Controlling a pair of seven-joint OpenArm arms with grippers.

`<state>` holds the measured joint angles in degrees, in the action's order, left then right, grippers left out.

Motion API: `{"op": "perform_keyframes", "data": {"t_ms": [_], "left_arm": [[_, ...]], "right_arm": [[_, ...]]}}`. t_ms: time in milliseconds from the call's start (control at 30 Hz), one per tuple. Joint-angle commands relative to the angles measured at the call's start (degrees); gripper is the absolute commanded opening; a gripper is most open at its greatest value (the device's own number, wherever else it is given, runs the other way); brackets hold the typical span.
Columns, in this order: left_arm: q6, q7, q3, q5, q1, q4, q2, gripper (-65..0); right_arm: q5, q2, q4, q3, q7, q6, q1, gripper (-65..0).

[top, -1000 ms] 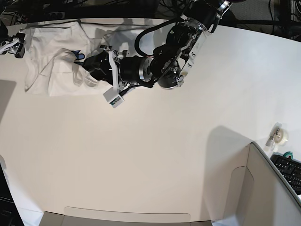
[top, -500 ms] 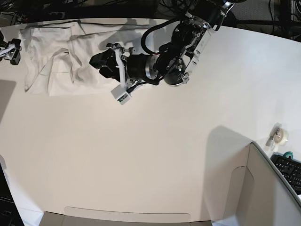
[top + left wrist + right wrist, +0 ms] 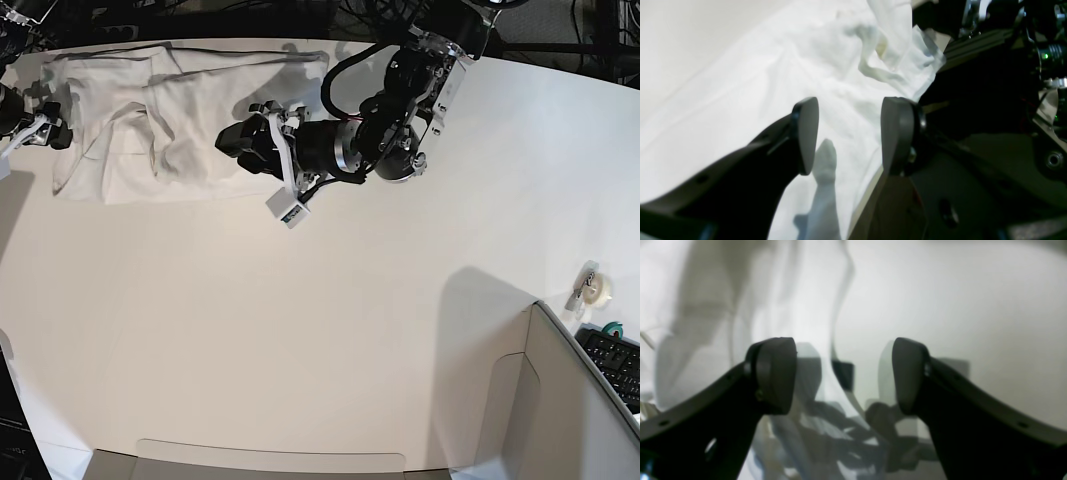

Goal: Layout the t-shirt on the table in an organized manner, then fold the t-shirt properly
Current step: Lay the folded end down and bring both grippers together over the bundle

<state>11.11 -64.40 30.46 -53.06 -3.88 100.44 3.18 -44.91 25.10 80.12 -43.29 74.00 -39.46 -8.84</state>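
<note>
T-shirt rumpled along table far edge, long axis left-right.

Grey bin at lower right, black keyboard and tape roll beside it

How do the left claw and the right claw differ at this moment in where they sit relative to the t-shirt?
The left claw hovers at the t-shirt's right end in the base view; the right claw sits at the shirt's opposite, left end. The left arm reaches far across the table; little of the right arm shows, at the frame's left edge. Both are open, with nothing between the jaws.
</note>
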Motion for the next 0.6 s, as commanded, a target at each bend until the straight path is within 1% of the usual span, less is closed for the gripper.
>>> {"op": "perform_keyframes", "data": {"t_ms": [0, 200, 300, 367, 433, 500, 567], "left_arm": [[0.4, 1.0, 0.1, -1.1, -0.9, 1.1, -0.5, -35.7], [0.4, 1.1, -0.1, -0.9, -1.2, 1.0, -0.5, -35.7], [0.4, 1.1, -0.1, -0.9, -1.3, 1.0, -0.4, -35.7], [0.4, 1.2, -0.1, -0.9, -1.3, 1.0, 0.2, -35.7], [0.4, 1.5, -0.1, -0.9, -1.3, 1.0, 0.6, -35.7], [0.4, 1.5, -0.2, -0.9, -1.3, 1.0, 0.7, -35.7], [0.4, 1.5, -0.2, -0.9, -1.3, 0.9, 0.7, -35.7]], "right_arm": [[0.4, -0.6, 0.2, 1.0, 1.6, -0.5, 0.3, -20.8], [0.3, -4.5, 0.7, 4.7, 1.8, -0.5, 0.3, -20.9], [-2.1, -5.9, 0.7, 5.3, 1.8, -0.5, -1.4, -20.9], [-5.1, -6.2, 0.7, 5.4, 1.8, -0.5, -2.3, -20.9], [-7.8, -6.2, 0.6, 6.9, 1.8, -0.5, -2.8, -21.0], [-9.4, -6.1, 0.7, 8.0, 1.8, -0.5, -3.4, -21.1], [-9.6, -6.1, 0.7, 8.1, 1.8, -0.5, -3.6, -21.3]]}}
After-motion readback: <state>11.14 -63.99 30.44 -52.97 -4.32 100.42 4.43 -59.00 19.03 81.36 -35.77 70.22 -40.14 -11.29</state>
